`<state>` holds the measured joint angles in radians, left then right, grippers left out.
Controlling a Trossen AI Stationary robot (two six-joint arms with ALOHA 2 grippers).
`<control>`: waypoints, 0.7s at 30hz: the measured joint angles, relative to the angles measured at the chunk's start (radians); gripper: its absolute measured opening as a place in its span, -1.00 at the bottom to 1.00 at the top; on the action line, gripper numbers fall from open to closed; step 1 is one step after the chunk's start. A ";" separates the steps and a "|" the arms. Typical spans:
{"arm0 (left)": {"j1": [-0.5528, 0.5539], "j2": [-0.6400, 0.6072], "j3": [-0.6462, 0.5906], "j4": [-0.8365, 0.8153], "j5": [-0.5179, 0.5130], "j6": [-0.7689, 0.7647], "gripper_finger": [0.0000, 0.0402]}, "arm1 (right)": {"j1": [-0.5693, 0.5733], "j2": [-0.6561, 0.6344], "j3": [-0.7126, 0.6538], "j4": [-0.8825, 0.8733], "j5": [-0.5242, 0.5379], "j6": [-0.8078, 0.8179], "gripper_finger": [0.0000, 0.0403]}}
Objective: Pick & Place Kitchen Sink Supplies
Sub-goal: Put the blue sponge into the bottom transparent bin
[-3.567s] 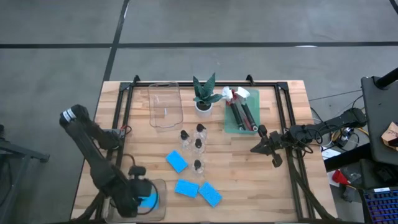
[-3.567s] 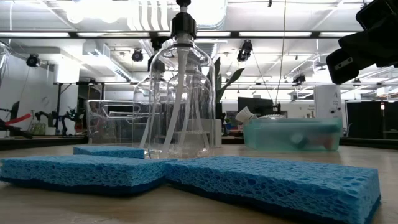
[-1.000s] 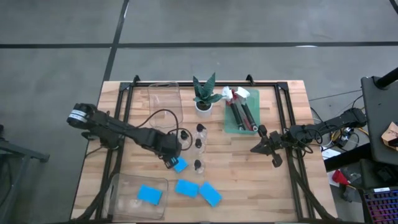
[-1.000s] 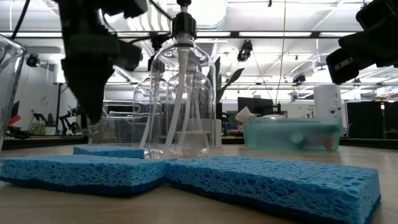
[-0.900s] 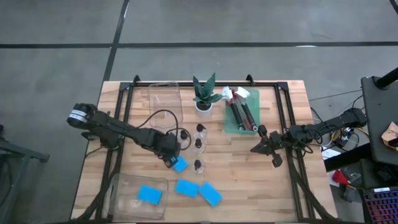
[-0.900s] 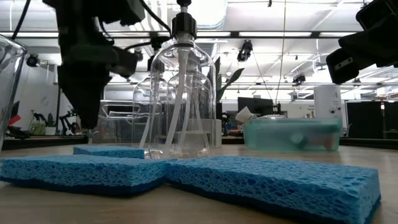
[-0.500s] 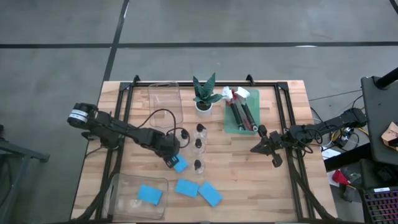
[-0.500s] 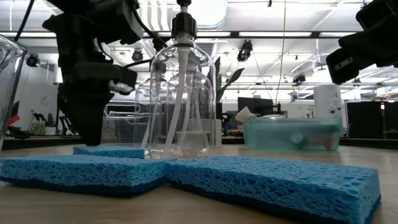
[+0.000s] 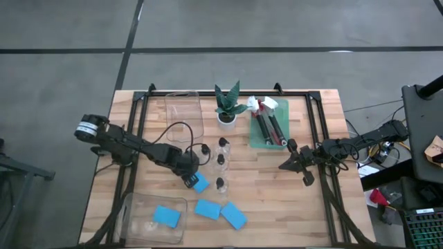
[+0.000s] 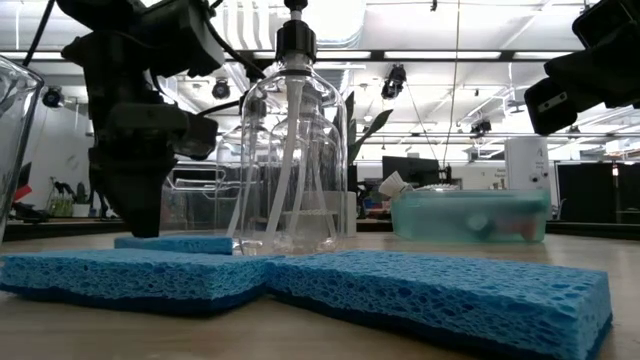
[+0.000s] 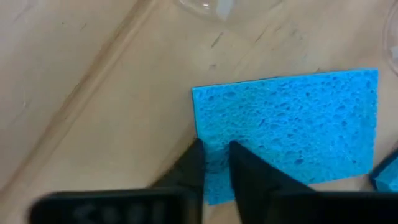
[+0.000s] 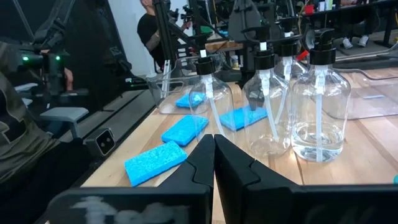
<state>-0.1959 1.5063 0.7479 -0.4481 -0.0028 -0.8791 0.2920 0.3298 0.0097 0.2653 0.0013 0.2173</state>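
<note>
My left gripper [image 11: 214,158] [image 9: 190,179] [image 10: 140,228] points down onto a blue sponge [image 11: 298,124] [image 9: 201,184] [image 10: 185,244] lying flat at mid-table, its fingers nearly together. Another sponge [image 9: 166,216] lies in the near-left clear tray [image 9: 138,207]. Two more sponges [image 9: 208,209] [image 9: 234,216] lie flat near the table's near edge. Several clear pump bottles [image 9: 220,159] [image 10: 290,160] stand at mid-table. Dish brushes [image 9: 268,124] lie in a green tray. My right gripper [image 9: 283,166] [image 12: 214,140] is shut and hovers at the table's right. My left gripper comes from above, pointing down, at one short end of the sponge [image 11: 214,134]. One finger [image 11: 196,165] stands at that end's edge, the other [image 11: 242,165] on the top face, with a strip of foam between them. The sponge lies flat on the table.
A second clear tray [image 9: 183,117] and a potted plant [image 9: 228,104] stand toward the far edge, next to the green tray [image 9: 257,142]. A cable [image 9: 181,128] loops from the left arm. People and equipment [image 12: 155,31] show beyond the table.
My left gripper has come down from above the table onto the sponge at mid-table, shifting toward the far edge. The sponge stays flat on the table.
</note>
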 joint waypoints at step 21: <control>-0.038 -0.427 0.059 -0.273 0.031 -0.049 -1.00 | 0.000 0.000 0.000 0.000 0.000 0.000 -0.96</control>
<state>-0.2337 1.0795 0.8066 -0.7207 0.0286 -0.9278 0.2919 0.3298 0.0093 0.2653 0.0017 0.2173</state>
